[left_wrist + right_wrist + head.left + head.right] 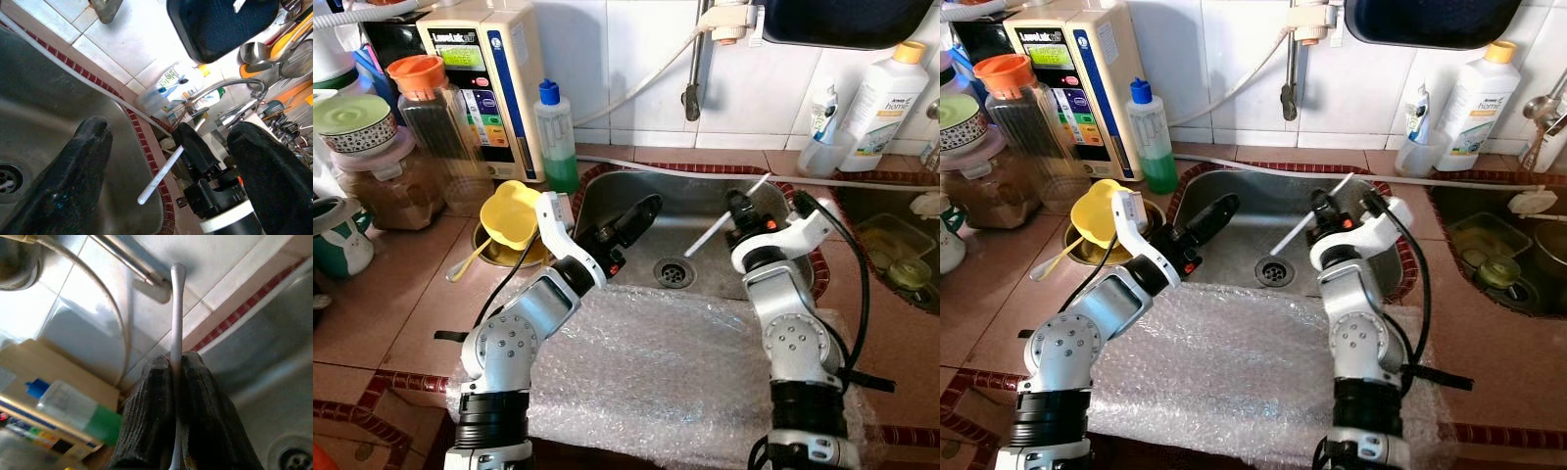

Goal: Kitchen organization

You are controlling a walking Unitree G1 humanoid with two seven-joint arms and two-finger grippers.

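Observation:
A thin white utensil handle slants over the steel sink, and my right gripper is shut on it near its upper half. In the right wrist view the handle sticks out past the two closed black fingertips. My left gripper is open and holds nothing, hovering over the left part of the basin with its fingers aimed toward the right gripper. From the left wrist view the white handle shows between the spread fingers.
Bubble wrap covers the counter in front of the sink. A yellow cup sits in a metal bowl at the left, near a green soap bottle and jars. A faucet pipe hangs above; a second basin lies right.

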